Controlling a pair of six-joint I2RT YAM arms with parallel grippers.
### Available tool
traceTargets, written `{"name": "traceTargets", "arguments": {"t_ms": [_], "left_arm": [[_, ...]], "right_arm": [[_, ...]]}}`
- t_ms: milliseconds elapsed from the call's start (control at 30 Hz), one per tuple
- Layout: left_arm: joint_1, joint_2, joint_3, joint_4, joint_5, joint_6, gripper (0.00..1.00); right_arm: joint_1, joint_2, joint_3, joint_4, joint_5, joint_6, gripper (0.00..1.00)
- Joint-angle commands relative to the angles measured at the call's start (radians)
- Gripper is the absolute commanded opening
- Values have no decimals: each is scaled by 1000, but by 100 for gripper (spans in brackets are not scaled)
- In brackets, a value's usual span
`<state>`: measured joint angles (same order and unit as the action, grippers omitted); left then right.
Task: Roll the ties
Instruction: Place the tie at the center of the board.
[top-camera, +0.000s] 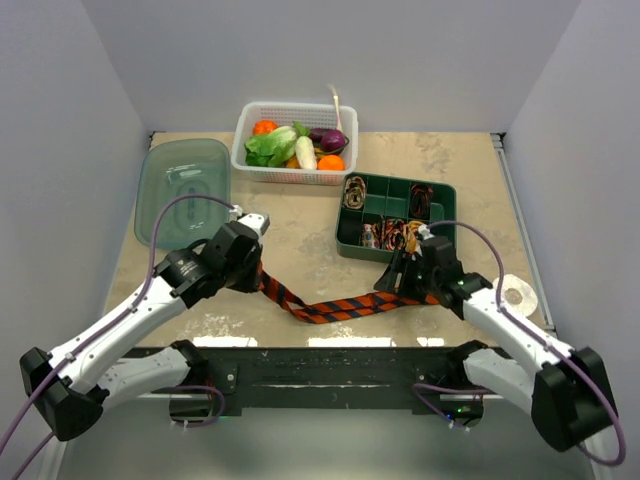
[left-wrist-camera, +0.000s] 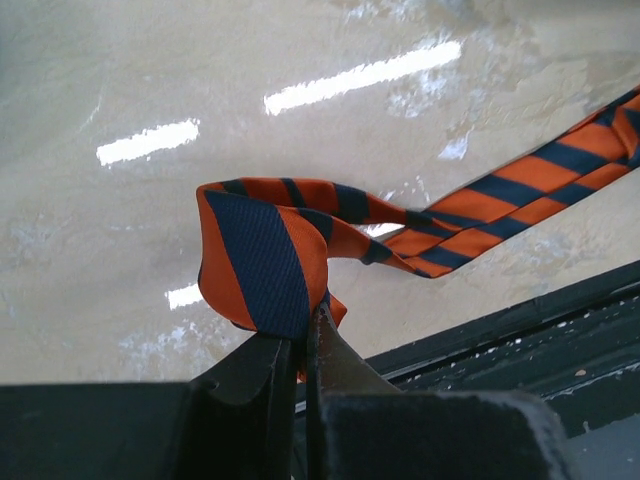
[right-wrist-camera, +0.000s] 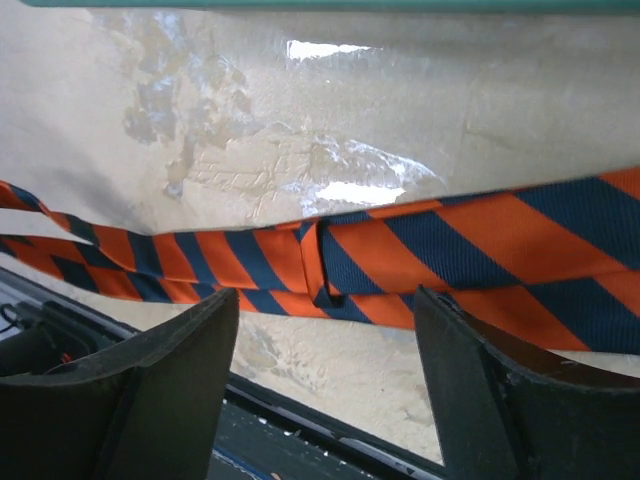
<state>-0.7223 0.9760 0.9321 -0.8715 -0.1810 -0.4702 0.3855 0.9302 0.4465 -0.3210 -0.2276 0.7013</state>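
1 striped tie (top-camera: 340, 305) lies slack along the near edge of the table (top-camera: 300, 225) between the arms. The left gripper (left-wrist-camera: 305, 335) is clamped on the tie's folded end, and the right gripper (right-wrist-camera: 322, 300) hovers over the wider stretch with fingers spread, holding nothing. Risk: the left pinch looks shallow, so a pull or turn could slip the fabric free, and the twisted run beside it could roll crooked.

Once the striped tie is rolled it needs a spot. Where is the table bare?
Bare tabletop lies mid-table, bordered by the teal lid, the vegetable basket, the green tray and the striped tie. A smaller patch sits behind the tray, right of the basket. The near edge, where the tie stretches, is crowded.
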Motion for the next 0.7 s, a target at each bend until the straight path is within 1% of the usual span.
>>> {"name": "traceTargets", "arguments": {"t_ms": [0, 67, 100, 133, 167, 233, 267, 300, 433, 567, 667], "left_arm": [[-3, 4, 45, -75, -5, -27, 0], [-3, -13, 48, -87, -15, -33, 0], [-3, -20, 51, -92, -18, -33, 0], [-3, -32, 54, -101, -17, -27, 0], [-3, -39, 59, -106, -20, -22, 0], [-3, -51, 57, -115, -26, -10, 0], [-3, -54, 56, -116, -31, -4, 0], [-3, -54, 56, -118, -29, 4, 0], [-5, -53, 48, -101, -31, 30, 0], [-3, -40, 43, -66, -11, 59, 0], [-3, -19, 48, -47, -5, 93, 0]], "right_arm": [[71, 158, 141, 28, 16, -150, 58], [157, 205, 175, 22, 89, -178, 40], [215, 244, 208, 4, 115, -187, 33], [242, 263, 222, 2, 135, -190, 28], [263, 280, 236, -3, 166, -192, 17], [326, 321, 265, -1, 191, -204, 9], [345, 337, 277, -16, 212, -207, 2], [364, 355, 297, -19, 218, -213, 0], [446, 435, 322, -27, 243, -230, 0], [460, 550, 340, -49, 255, -224, 0], [460, 575, 351, -76, 296, -192, 0]]}}
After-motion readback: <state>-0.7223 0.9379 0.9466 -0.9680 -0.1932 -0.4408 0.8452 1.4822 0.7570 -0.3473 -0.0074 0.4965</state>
